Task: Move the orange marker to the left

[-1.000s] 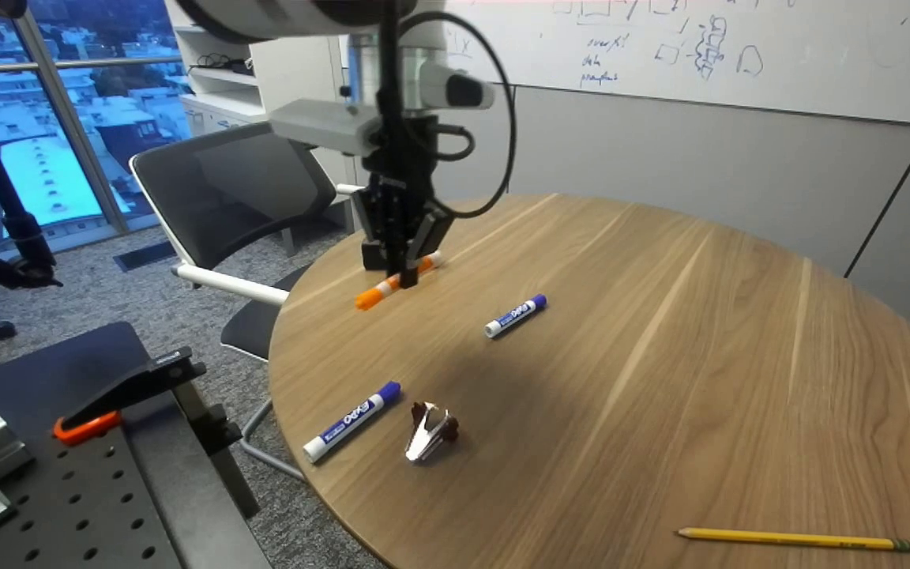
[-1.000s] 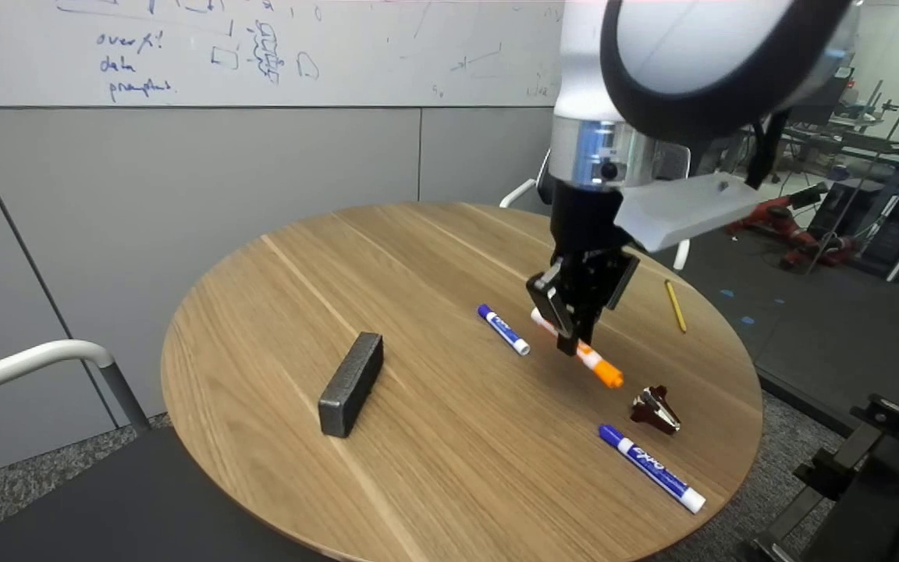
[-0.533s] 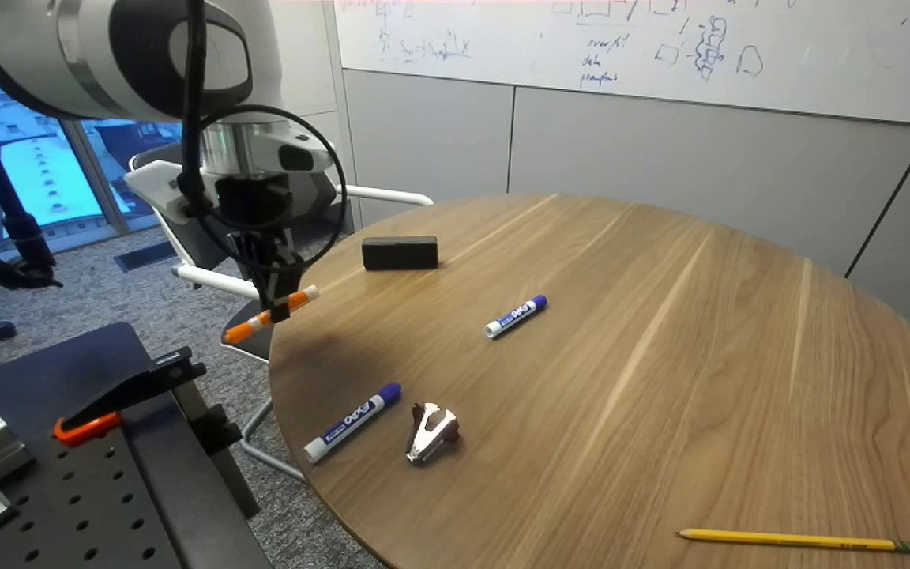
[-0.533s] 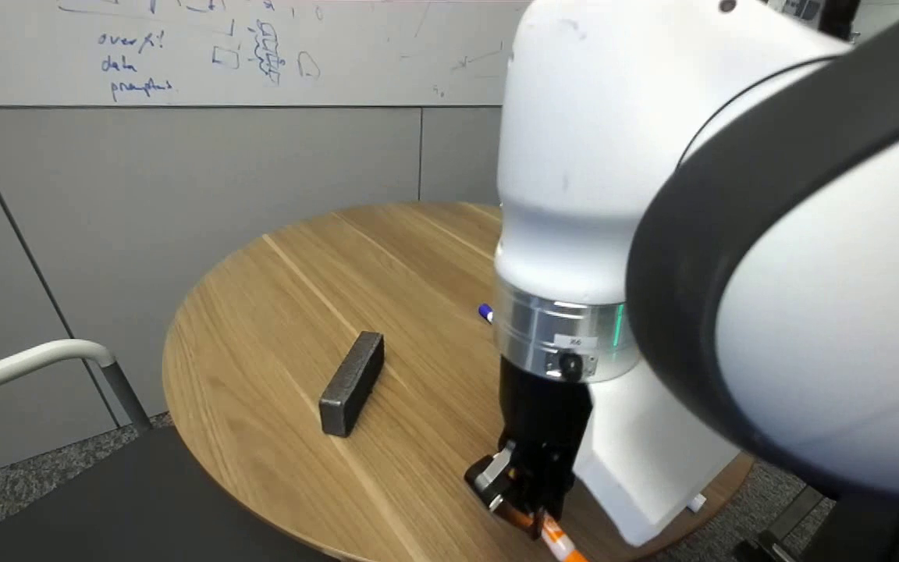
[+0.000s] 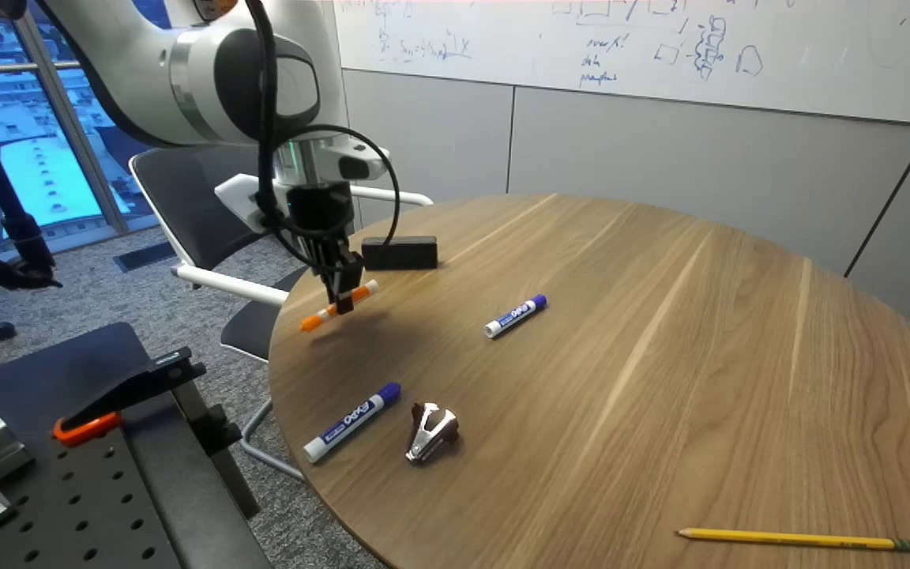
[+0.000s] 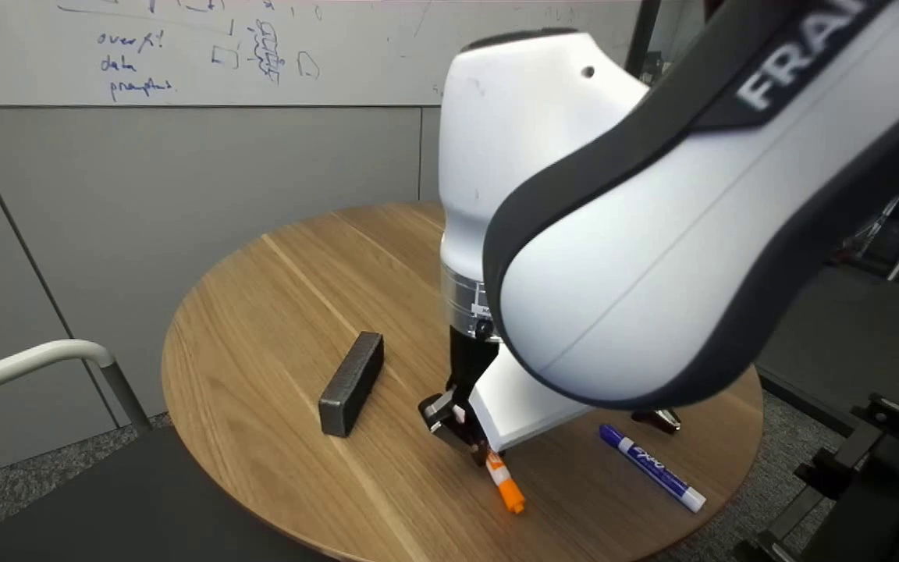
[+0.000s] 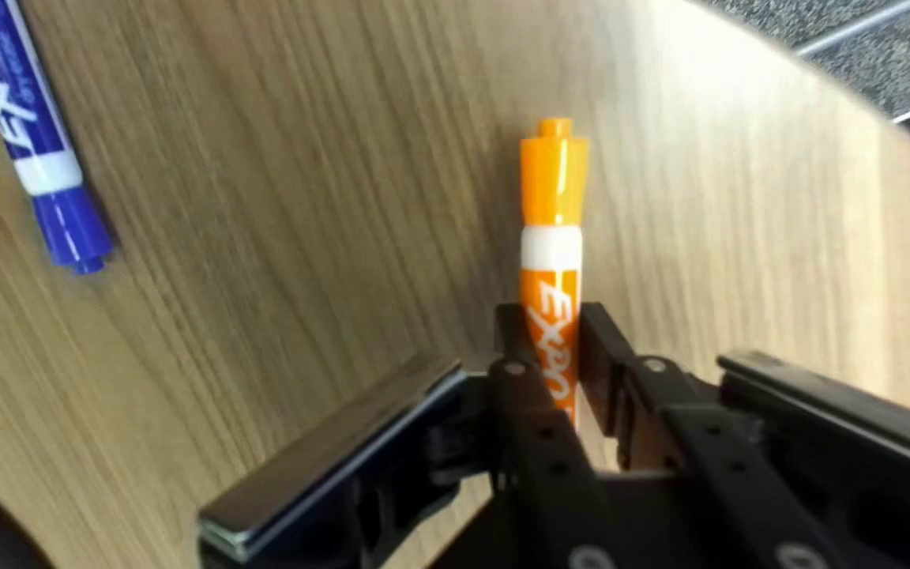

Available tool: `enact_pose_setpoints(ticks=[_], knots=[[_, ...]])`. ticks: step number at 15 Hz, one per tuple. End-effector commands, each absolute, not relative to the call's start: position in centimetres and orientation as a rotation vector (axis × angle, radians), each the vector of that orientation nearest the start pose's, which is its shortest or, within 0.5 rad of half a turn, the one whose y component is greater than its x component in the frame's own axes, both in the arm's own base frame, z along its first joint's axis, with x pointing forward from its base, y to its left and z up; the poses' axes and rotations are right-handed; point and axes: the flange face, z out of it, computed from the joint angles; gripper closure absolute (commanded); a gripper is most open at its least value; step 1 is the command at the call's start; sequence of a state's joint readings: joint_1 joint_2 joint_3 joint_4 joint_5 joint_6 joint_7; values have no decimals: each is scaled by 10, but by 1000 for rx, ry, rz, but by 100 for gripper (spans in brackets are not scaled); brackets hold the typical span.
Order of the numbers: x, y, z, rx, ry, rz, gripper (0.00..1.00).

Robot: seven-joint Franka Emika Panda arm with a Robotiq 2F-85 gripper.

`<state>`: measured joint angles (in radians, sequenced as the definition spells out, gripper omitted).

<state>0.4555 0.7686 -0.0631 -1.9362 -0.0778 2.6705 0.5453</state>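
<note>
The orange marker [image 7: 554, 186] is orange with a white band and a pale far end. It is gripped at its middle between both fingertips of my gripper [image 7: 554, 340], its orange cap pointing away in the wrist view. In an exterior view my gripper [image 5: 342, 302] holds the marker [image 5: 314, 322] near the table's edge beside the chair. Its shadow lies apart from it, so it appears slightly above the table. In an exterior view my gripper [image 6: 474, 449] shows with the capped end of the marker [image 6: 510, 496] sticking out; the arm covers part of the gripper.
A black block [image 5: 400, 254] stands close behind the gripper; it also shows in an exterior view [image 6: 352, 384]. Blue markers [image 5: 517, 316] [image 5: 352, 423], a staple remover [image 5: 431, 433] and a yellow pencil [image 5: 795, 540] lie on the round table [image 5: 621, 442].
My gripper, still shut on the orange marker, first swung away from the table's middle towards the chair-side edge. Since half a second ago it has come partly back inward and towards the black block.
</note>
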Motion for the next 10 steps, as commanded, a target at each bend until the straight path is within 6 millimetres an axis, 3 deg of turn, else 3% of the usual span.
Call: enact_pose_setpoints(ticks=[1, 3, 4, 6, 10], knots=[[585, 224, 57, -3258, 202, -20, 95], [591, 219, 53, -3267, 223, -12, 95], [593, 217, 52, -3270, 230, -10, 55], [593, 216, 58, -3275, 238, 5, 49], [586, 210, 72, -3280, 222, 82, 19]])
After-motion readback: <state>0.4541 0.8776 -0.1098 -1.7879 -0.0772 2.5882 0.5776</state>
